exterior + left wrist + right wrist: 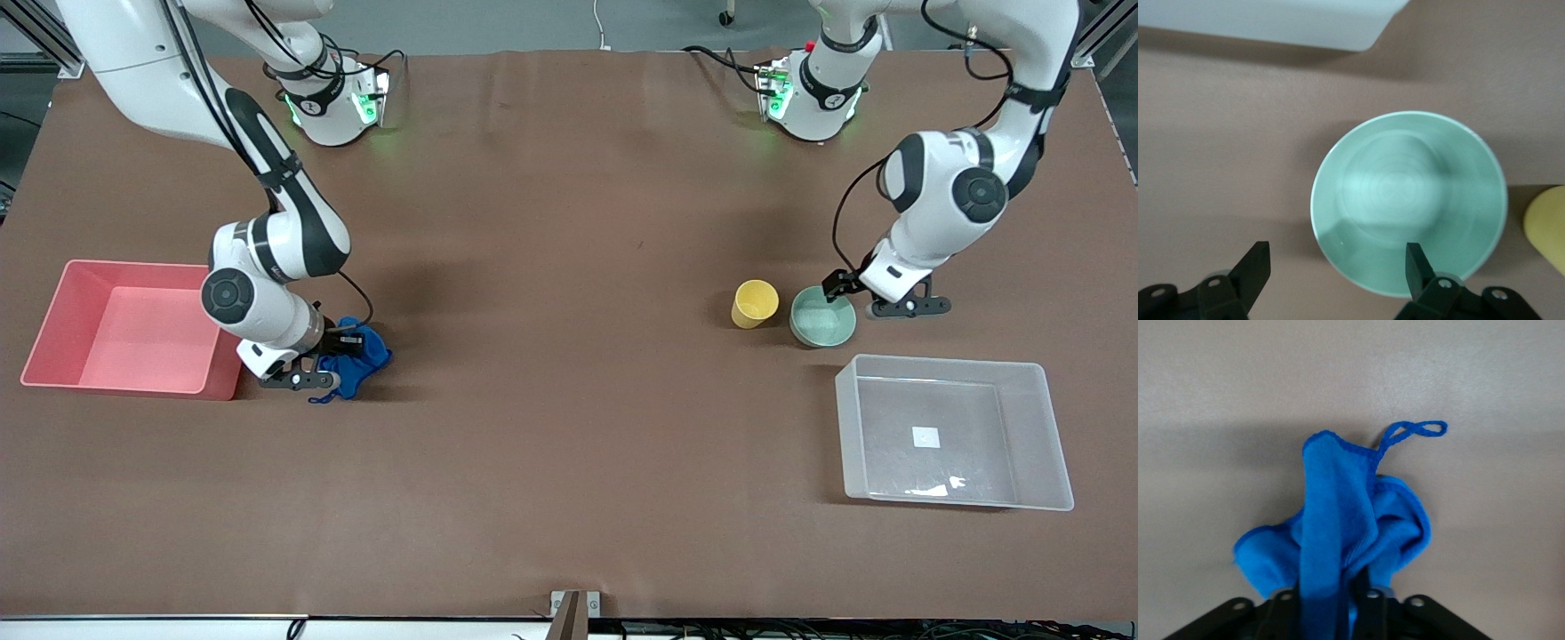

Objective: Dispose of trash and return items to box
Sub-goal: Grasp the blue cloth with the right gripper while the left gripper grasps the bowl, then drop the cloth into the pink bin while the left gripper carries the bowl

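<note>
So the right gripper (1328, 603) is closing on a fold of the blue cloth (360, 360) down at the table (569, 427), right beside the pink bin (53, 342) at the right arm's end. It looks like it'll be a thin pinch, so I'd lift slow and get fully over the rim before letting go. The left gripper (1338, 267) is spread wide around the rim of the green bowl (1408, 200), next to the yellow cup (755, 303), with the clear box (1053, 444) nearer the camera; seat one finger inside before closing.

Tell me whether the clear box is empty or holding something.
Empty: the clear box shows only its white label; the yellow cup and green bowl stand outside it.
</note>
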{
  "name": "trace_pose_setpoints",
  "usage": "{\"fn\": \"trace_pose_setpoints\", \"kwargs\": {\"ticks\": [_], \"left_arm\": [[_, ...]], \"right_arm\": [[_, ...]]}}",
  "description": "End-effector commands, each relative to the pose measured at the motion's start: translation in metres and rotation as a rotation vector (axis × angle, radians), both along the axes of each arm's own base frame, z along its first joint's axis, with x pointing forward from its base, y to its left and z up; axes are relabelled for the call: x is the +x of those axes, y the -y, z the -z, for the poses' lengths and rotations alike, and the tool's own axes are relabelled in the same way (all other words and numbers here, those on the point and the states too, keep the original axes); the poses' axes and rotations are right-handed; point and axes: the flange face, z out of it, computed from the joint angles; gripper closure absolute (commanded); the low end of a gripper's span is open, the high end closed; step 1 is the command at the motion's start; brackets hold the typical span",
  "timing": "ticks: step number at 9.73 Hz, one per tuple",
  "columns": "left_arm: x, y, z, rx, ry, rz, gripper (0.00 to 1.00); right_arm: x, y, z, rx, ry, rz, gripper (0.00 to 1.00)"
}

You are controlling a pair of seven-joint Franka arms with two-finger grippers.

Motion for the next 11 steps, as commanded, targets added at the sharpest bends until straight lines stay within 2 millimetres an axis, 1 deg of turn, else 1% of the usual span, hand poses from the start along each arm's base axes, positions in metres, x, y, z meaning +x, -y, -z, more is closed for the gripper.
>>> {"fn": "trace_pose_setpoints", "kwargs": {"ticks": [1, 2, 3, 4, 5, 6, 7, 8, 9, 10, 11], "left_arm": [[-0.003, -0.016, 0.033, 0.009, -0.026, 0.018, 0.11], [-0.003, -0.019, 0.042, 0.011, -0.025, 0.029, 0.13], [-0.001, -0.02, 0.048, 0.013, -0.018, 0.026, 0.33], [0.001, -0.021, 0.048, 0.013, -0.016, 0.026, 0.7], [0.006, -0.019, 0.046, 0.009, -0.007, 0.003, 0.85], [0.006, -0.014, 0.048, 0.008, -0.01, 0.012, 0.96], [0.008, -0.015, 0.043, 0.008, 0.001, 0.021, 1.0], [0.009, -0.016, 0.036, 0.007, 0.01, 0.027, 1.0], [0.011, -0.015, 0.022, 0.005, 0.022, 0.027, 1.0], [0.011, -0.015, -0.001, 0.001, 0.018, 0.028, 1.0], [0.009, -0.014, -0.038, -0.006, 0.005, 0.03, 1.0]], "right_arm": [[0.028, 0.007, -0.113, -0.041, -0.075, 0.031, 0.99], [0.04, 0.02, -0.168, -0.049, -0.092, 0.046, 0.99], [0.043, 0.041, -0.215, -0.052, -0.087, 0.07, 0.99], [0.041, 0.071, -0.246, -0.063, -0.078, 0.066, 0.99], [0.036, 0.106, -0.254, -0.067, -0.075, 0.05, 0.99], [0.031, 0.152, -0.246, -0.071, -0.094, 0.003, 0.99], [0.025, 0.2, -0.234, -0.067, -0.096, -0.042, 0.98], [0.016, 0.235, -0.209, -0.065, -0.086, -0.075, 0.98], [0.003, 0.276, -0.181, -0.069, -0.057, -0.122, 0.98], [-0.01, 0.303, -0.152, -0.076, -0.021, -0.165, 0.98], [-0.027, 0.312, -0.119, -0.071, -0.015, -0.171, 0.98]]}}
